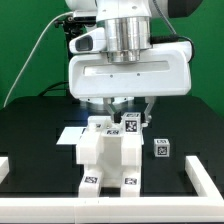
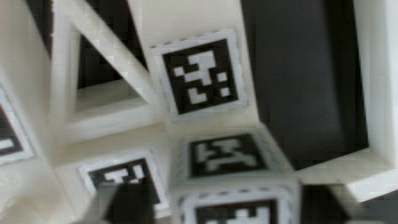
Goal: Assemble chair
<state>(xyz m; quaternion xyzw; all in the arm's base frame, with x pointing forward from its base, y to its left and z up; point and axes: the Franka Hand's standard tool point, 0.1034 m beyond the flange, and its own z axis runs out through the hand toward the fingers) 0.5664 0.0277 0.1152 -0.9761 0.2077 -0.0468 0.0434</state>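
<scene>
On the black table (image 1: 30, 135), the chair (image 1: 110, 155) lies on its front.

Black bench (image 1: 30, 140), matte, edged by a thin white border frame (image 1: 110, 206). Lying on it near the middle: white chair assembly (image 1: 110, 155), tags on its faces. Just off to the exterior view's right, apart: small tagged white block (image 1: 161, 149).

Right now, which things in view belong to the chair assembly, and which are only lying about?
Part of the job:
- the lying white chair assembly with square tags, directly under the gripper
- the small tagged white block, loose on the black table at the exterior view's right

Just there:
- the white border frame around the work area
- the green backdrop
</scene>
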